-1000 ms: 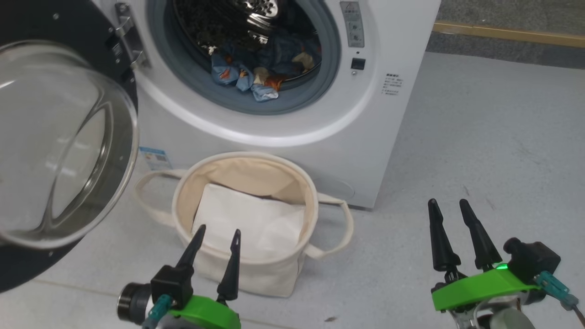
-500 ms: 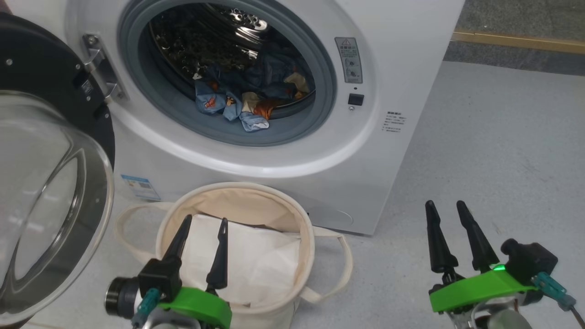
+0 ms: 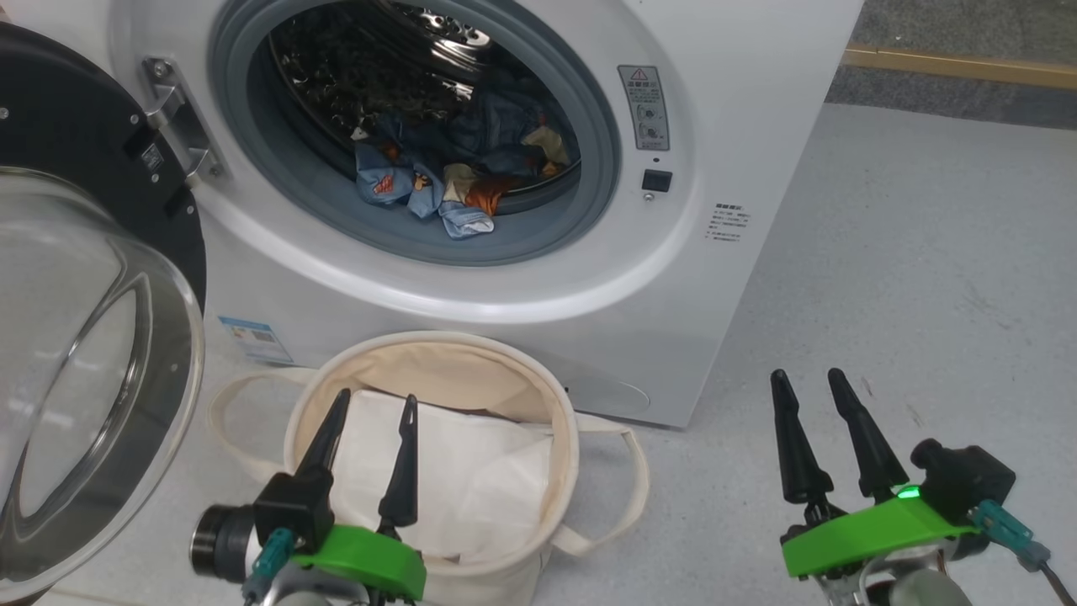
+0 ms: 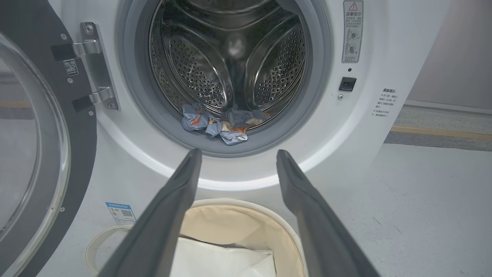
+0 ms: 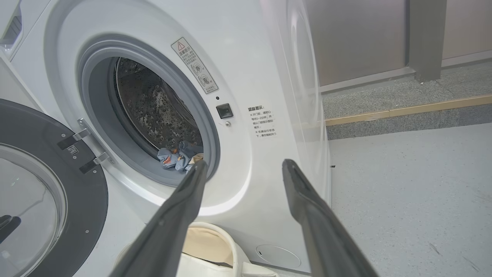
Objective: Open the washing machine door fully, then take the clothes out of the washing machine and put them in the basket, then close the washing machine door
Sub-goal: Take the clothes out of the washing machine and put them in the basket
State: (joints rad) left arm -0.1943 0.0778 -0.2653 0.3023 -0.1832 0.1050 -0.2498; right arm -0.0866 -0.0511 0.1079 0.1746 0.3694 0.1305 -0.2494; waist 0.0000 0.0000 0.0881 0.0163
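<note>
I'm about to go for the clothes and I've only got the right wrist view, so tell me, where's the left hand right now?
Observer: The left hand hangs open over the basket, apart from the door.
Operator: How much is inside?
Observer: The clothes lie in one bundle low at the front of the drum, with one fold on the gasket.
Operator: And where does my right hand sit?
Observer: The right hand is open over the floor, to the right of the machine.
</note>
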